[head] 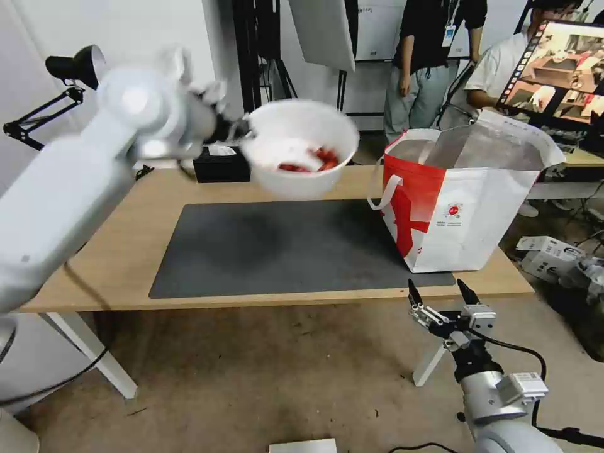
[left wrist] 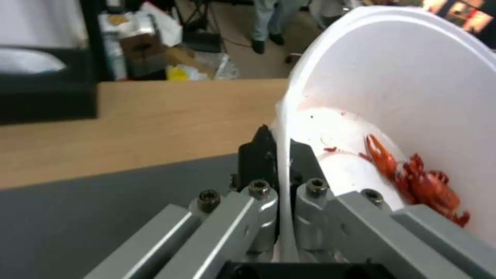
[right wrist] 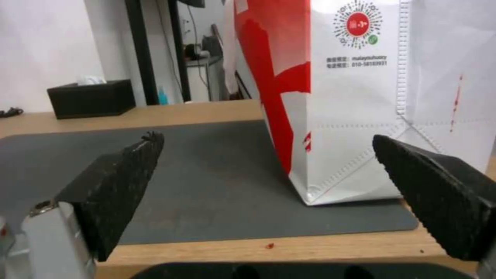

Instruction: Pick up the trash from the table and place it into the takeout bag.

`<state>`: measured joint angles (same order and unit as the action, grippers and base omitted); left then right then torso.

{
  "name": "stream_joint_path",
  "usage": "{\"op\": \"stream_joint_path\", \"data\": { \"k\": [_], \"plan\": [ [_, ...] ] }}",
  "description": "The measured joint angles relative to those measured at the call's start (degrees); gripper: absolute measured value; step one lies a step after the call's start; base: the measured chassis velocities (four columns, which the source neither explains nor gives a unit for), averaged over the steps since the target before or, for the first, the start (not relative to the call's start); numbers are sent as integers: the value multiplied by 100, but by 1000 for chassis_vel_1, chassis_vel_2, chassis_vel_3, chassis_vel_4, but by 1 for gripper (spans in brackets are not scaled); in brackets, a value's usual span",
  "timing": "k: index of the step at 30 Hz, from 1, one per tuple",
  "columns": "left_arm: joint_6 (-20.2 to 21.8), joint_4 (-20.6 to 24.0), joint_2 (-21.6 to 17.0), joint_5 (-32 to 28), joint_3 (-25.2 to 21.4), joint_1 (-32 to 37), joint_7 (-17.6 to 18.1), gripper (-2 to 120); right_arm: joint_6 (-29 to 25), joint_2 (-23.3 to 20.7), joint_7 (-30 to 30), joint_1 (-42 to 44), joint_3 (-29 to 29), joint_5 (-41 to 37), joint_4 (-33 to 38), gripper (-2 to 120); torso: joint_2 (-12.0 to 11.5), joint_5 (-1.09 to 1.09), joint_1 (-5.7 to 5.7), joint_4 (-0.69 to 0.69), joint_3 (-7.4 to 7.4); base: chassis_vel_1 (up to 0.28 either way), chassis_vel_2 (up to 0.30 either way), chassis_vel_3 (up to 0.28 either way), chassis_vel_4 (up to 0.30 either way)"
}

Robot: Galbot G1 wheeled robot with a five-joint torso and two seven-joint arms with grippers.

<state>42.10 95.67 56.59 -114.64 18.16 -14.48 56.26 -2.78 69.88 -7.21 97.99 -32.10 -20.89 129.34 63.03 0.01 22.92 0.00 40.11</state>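
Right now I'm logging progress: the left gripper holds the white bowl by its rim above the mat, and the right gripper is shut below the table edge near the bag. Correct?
One detail is off. The right gripper is open, its fingers spread wide in the right wrist view. The left gripper does pinch the white bowl by its rim above the mat, left of the bag.

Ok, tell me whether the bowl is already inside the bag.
No, the left hand pinches the rim of the bowl and holds it in the air over the mat, beside the bag.
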Motion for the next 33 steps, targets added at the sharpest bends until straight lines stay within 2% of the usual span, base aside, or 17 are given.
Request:
{"op": "stream_joint_path", "data": {
  "k": [1, 2, 3, 6, 7, 10, 11, 14, 19, 22, 23, 26, 27, 29, 30, 32, 33],
  "plan": [
    [0, -109, 137, 15, 48, -92, 3, 0, 0, 7, 0, 0, 13, 4, 1, 100, 0, 1, 0, -1, 0, 0, 0, 0, 0],
    [0, -357, 455, 78, 130, -266, 13, 0, 0, 22, 2, 4, 40, 12, 4, 100, 0, 0, 0, -1, 0, 0, 0, 0, 0],
    [0, -357, 455, 78, 130, -266, 13, 0, 0, 22, 2, 4, 40, 12, 4, 100, 0, 0, 0, -1, 0, 0, 0, 0, 0],
    [1, -962, 1125, 314, 232, -616, 0, 0, 0, 60, 4, 6, 74, 26, 5, 100, 0, 2, 0, -1, 0, 0, 0, 0, 0],
    [1, -962, 1125, 314, 232, -616, 0, 0, 0, 60, 4, 6, 74, 26, 5, 100, 0, 2, 0, -1, 0, 0, 0, 0, 0],
    [-9, -1595, 1822, 684, 254, -817, -27, 0, -1, 100, 7, 9, 97, 37, 5, 100, 0, 1, 0, -1, 0, 0, 0, 0, 0],
    [-9, -1595, 1822, 684, 254, -817, -27, 0, -1, 100, 7, 9, 97, 37, 5, 100, 0, 1, 0, -1, 0, 0, 0, 0, 0],
    [-106, -2094, 2422, 1160, 230, -868, -133, 0, -7, 151, 10, 23, 118, 51, 5, 100, -1, 2, 1, -2, 0, 0, 0, 0, 0],
    [-171, -2225, 2640, 1444, 228, -869, -263, 0, -10, 169, 12, 33, 123, 55, 6, 100, 0, 1, 1, -2, 0, 0, 0, 0, 0],
    [-448, -2586, 3170, 2109, 265, -730, -674, 0, -29, 225, 21, 72, 125, 71, 19, 100, 0, 0, 0, -1, 0, 0, 0, 0, 0],
    [-448, -2586, 3170, 2109, 265, -730, -674, 0, -29, 225, 21, 72, 125, 71, 19, 100, 0, 0, 0, -1, 0, 0, 0, 0, 0],
    [-746, -2816, 3427, 2623, 329, -586, -1067, 0, -40, 259, 32, 115, 128, 81, 48, 100, -1, 0, 0, -1, 0, 0, 0, 0, 0],
    [-746, -2816, 3427, 2623, 329, -586, -1067, 0, -40, 259, 32, 115, 128, 81, 48, 100, -1, 0, 0, -1, 0, 0, 0, 0, 0],
    [-1008, -2949, 3510, 2965, 430, -534, -1345, 0, -49, 296, 40, 133, 162, 132, 56, 100, 0, -1, 0, -1, 0, 0, 0, 0, 0],
    [-1008, -2949, 3510, 2965, 430, -534, -1345, 0, -49, 296, 40, 133, 162, 132, 56, 100, 0, -1, 0, -1, 0, 0, 0, 0, 0],
    [-1251, -3058, 3515, 3299, 567, -498, -1692, 0, -60, 336, 42, 145, 198, 178, 59, 100, 0, -1, 0, 0, 0, 0, 0, 0, 0],
    [-1251, -3058, 3515, 3299, 567, -498, -1692, 0, -60, 336, 42, 145, 198, 178, 59, 100, 0, -1, 0, 0, 0, 0, 0, 0, 0]
  ]
}}
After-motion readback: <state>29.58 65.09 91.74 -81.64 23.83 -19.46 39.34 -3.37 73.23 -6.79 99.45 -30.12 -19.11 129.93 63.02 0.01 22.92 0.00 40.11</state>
